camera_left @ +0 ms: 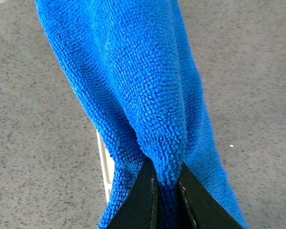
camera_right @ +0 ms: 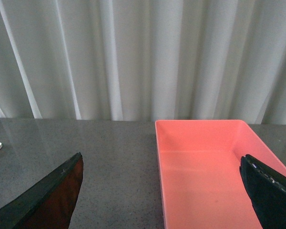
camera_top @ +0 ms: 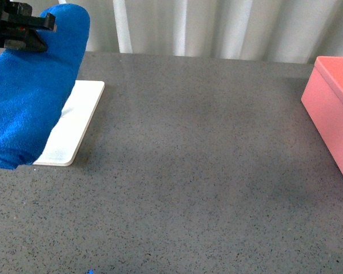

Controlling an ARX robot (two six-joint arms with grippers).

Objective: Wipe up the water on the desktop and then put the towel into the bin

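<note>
Backdrop on my feed: a pale grey-white curtain (camera_top: 217, 25) in vertical folds. It hangs behind the left gripper (camera_top: 43, 27) and runs the full width of the front view. On the right wrist feed it sits straight ahead of the right gripper (camera_right: 161, 160), beyond the far edge. Light is soft and diffuse, with some folds brighter and shaded creases between them. The only furniture I see is the desktop (camera_top: 206, 171): dark grey, stone look, fine speckle, spreading below and ahead of both grippers up to the curtain. The far strip ahead of the right gripper carries a faint pale sheen off the folds.
</note>
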